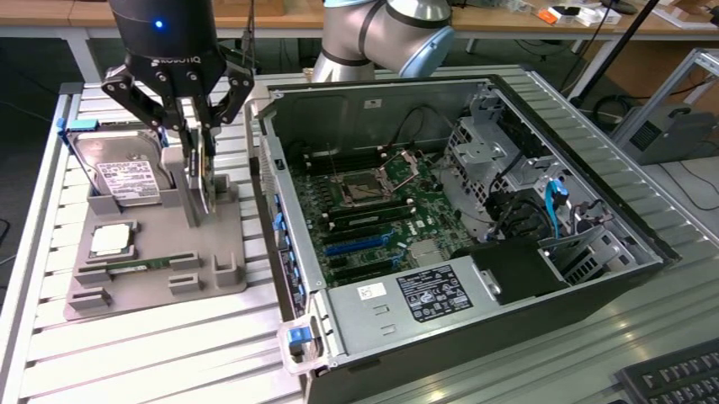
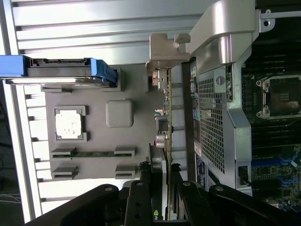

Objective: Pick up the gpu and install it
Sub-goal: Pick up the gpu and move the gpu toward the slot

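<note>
The gripper [image 1: 194, 126] [image 2: 162, 174] is clamped on the upper edge of the gpu [image 1: 199, 181] [image 2: 165, 108], which stands upright on edge at the grey fixture tray [image 1: 157, 227] [image 2: 94, 136], beside the hard drive [image 1: 124, 178] and processor [image 1: 110, 240], just outside the open computer case [image 1: 337, 109].
</note>
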`<control>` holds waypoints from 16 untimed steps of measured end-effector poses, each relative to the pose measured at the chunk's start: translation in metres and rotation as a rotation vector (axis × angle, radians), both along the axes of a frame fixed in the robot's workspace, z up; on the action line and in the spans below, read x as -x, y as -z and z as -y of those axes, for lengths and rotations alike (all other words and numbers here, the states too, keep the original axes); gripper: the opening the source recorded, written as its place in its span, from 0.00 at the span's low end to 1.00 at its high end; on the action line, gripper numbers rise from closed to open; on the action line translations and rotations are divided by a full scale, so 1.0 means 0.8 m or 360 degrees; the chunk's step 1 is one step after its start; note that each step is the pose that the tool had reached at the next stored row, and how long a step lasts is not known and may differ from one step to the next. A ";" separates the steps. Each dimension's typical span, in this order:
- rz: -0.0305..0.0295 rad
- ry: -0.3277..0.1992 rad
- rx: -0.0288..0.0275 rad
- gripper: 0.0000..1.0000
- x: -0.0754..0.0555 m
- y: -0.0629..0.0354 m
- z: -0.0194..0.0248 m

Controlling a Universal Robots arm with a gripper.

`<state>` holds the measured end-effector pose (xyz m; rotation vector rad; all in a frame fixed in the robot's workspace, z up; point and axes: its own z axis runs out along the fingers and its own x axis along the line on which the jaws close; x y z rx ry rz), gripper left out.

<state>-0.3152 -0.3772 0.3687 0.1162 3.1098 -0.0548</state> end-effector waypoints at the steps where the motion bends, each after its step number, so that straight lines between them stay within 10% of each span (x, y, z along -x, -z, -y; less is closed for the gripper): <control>1: 0.00000 0.0000 0.00000 0.27 0.000 0.000 0.0000; 16: -0.00001 0.0000 0.00000 0.27 0.000 -0.004 0.0000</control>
